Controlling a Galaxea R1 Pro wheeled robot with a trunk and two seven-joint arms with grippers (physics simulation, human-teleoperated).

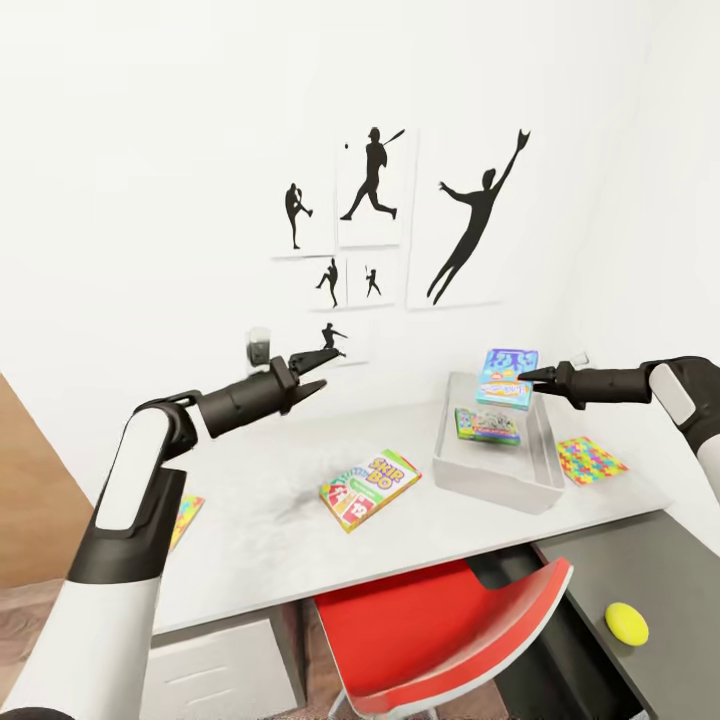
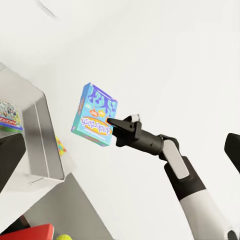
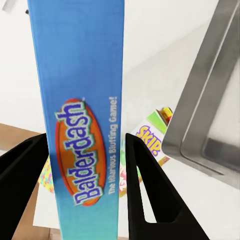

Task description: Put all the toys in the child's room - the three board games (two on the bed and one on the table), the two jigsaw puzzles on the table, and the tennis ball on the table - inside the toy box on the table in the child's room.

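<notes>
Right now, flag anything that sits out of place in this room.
The tennis ball lies low beside the desk, off the table, not up with the other toys. The Skip-Bo box lies askew on the tabletop, outside the toy box.

The white table (image 1: 260, 540) carries the toy box (image 1: 495, 470), Skip-Bo game (image 1: 368, 488) and two puzzles (image 1: 590, 460).

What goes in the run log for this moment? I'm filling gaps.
right gripper: shut on Balderdash box | box: above toy box | left gripper: open, empty

We see both arms in white shells with black joints, each ending in dark, pointed two-finger grippers.
</notes>
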